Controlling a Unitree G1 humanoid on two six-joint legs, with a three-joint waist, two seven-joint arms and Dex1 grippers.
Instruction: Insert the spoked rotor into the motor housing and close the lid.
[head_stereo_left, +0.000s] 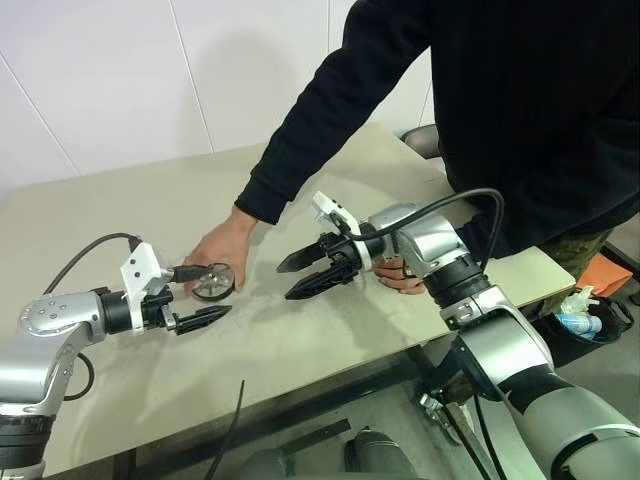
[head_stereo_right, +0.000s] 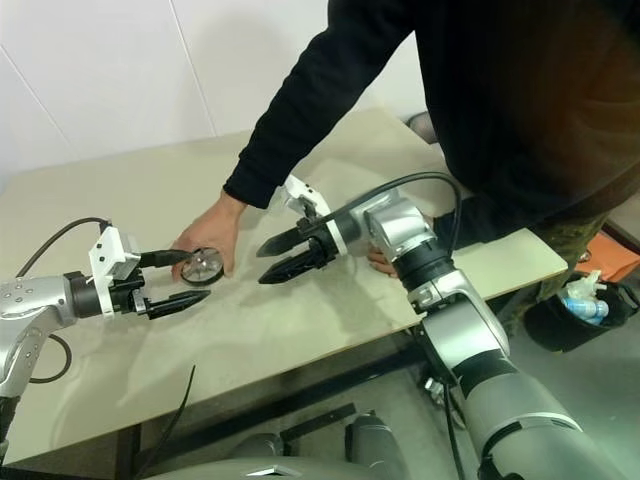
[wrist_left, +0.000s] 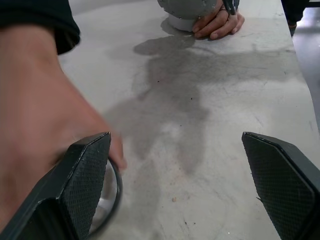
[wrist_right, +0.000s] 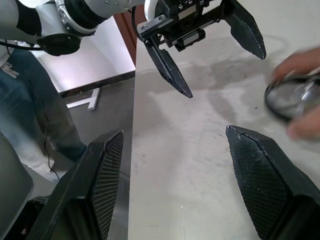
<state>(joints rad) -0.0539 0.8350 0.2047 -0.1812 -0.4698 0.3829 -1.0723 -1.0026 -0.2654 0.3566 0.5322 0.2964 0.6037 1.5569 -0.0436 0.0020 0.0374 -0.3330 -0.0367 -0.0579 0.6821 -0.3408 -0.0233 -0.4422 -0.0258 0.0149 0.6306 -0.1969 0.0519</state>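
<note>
A person's hand (head_stereo_left: 215, 248) holds a small round part (head_stereo_left: 213, 281) down on the beige table (head_stereo_left: 120, 210). The part has a dark ring around a silvery face, and the fingers cover some of it. I cannot tell whether it is the motor housing, the spoked rotor or the lid. My left gripper (head_stereo_left: 217, 290) is open, and the part (wrist_left: 109, 192) lies close beside one finger (wrist_left: 82, 185). My right gripper (head_stereo_left: 283, 283) hangs open and empty a short way to the right, pointing at the part (wrist_right: 290, 97).
The person in a black sleeve (head_stereo_left: 320, 110) leans over the table from the far right. Their other hand (head_stereo_left: 400, 272) rests on the table behind my right wrist. A black cable (head_stereo_left: 236, 420) hangs below the front edge. A bin with a bottle (head_stereo_left: 580, 322) stands right of the table.
</note>
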